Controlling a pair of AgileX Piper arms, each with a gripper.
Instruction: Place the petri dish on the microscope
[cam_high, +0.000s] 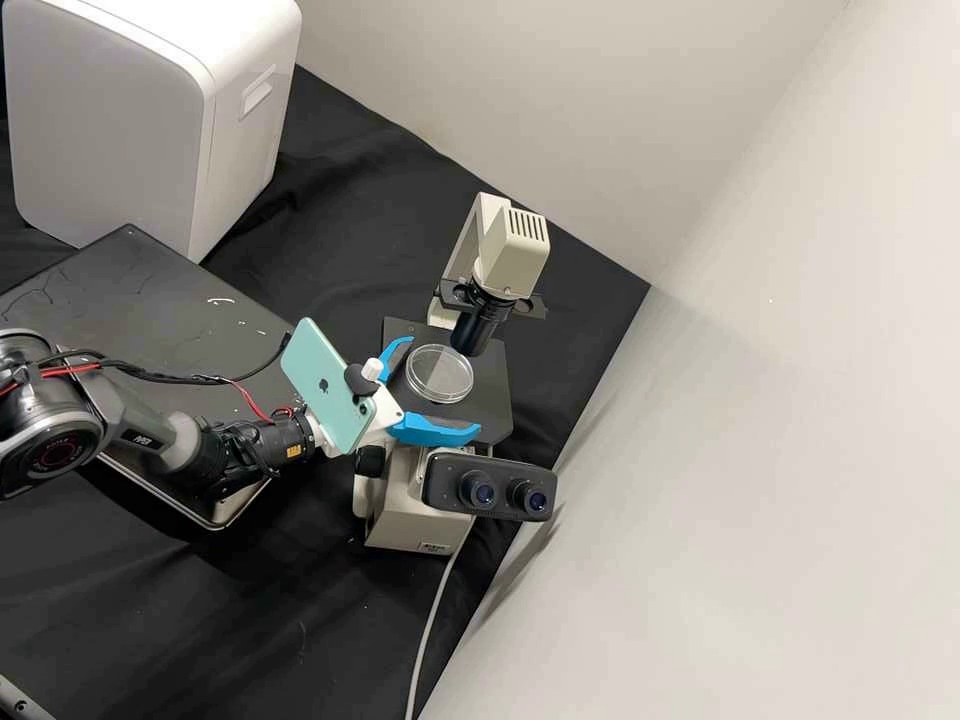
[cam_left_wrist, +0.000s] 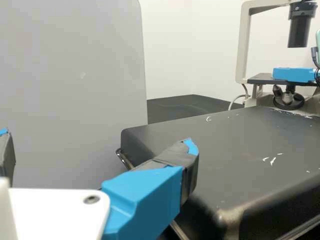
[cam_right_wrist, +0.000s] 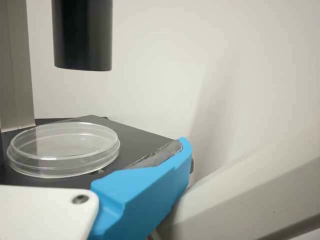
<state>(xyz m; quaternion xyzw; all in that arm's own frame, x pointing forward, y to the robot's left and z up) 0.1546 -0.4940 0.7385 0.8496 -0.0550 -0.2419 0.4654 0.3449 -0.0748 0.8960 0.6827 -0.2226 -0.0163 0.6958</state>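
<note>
1. Petri dish (cam_high: 440, 372) is seen flat on the microscope stage (cam_high: 496, 398), just in front of and below the black condenser (cam_high: 473, 327). Placement is judged done or nearly so.
2. Right gripper (cam_high: 445, 386) is held at stage level w/ blue fingers (cam_high: 437, 430) spread wide to either side of the dish. Nothing is gripped, and no contact w/ the rim can be made out.
3. Left gripper (cam_left_wrist: 96, 139) is parked well apart from the microscope, beside the flat black box (cam_left_wrist: 240, 150). Its fingers are spread and nothing is held.
4. Risk: on pull-back the rim could be clipped by a finger. The dish is judged light and slick, so it could be dragged toward the stage edge or off it.
5. Risk: if the wrist is lifted steeply, the condenser could be struck.
6. Risk: whether the dish is centred on the light path can't be told, so a nudge may be needed.
7. Orientation: the dish is round, so no long axis exists. Its flat face is turned up and its axis is approx. vertical. Lid vs. base can't be told.
</note>
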